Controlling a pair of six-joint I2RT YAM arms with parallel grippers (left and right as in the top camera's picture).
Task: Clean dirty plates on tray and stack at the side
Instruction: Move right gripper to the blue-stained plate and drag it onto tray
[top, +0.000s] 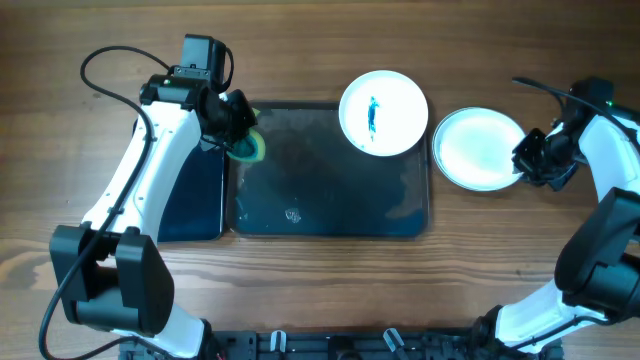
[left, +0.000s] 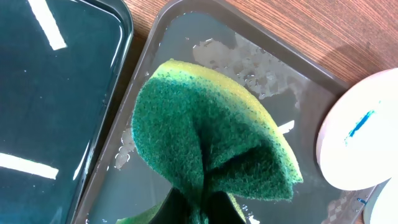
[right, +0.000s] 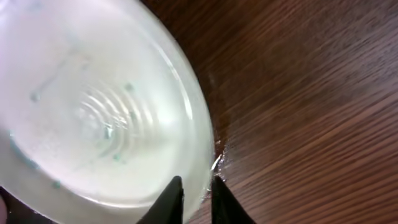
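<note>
At the far left corner of the tray (top: 330, 195), the left gripper (top: 232, 122) hangs well above the wet floor. Its jaws are closed tight on a sponge (top: 250, 148). In the left wrist view the sponge (left: 211, 143) is folded, green scouring face outward and yellow foam along the edge, with the pinch at its lower end. Below it the tray (left: 205, 31) carries a film of water and scattered droplets.

Streaked plate (top: 383, 112): it lies over the tray's far right corner, partly past the rim. A blue-green mark runs through its centre. The left wrist view shows the same plate (left: 354, 137) with the mark unwiped.

Wiped plate (top: 476, 148): it sits on the table (top: 330, 50) just right of the tray and apart from the streaked plate. No streak is visible from overhead. Close up, the wiped plate (right: 93, 106) shows a wet sheen and a few faint blue-green specks.

Right gripper (top: 530, 165): it is at the right edge of the wiped plate. Its fingers (right: 176, 199) stand a narrow way apart, astride the rim. Whether they press on the rim cannot be told.

Smaller glossy tray (top: 190, 195): it lies touching the main tray's left side, under the left arm.
</note>
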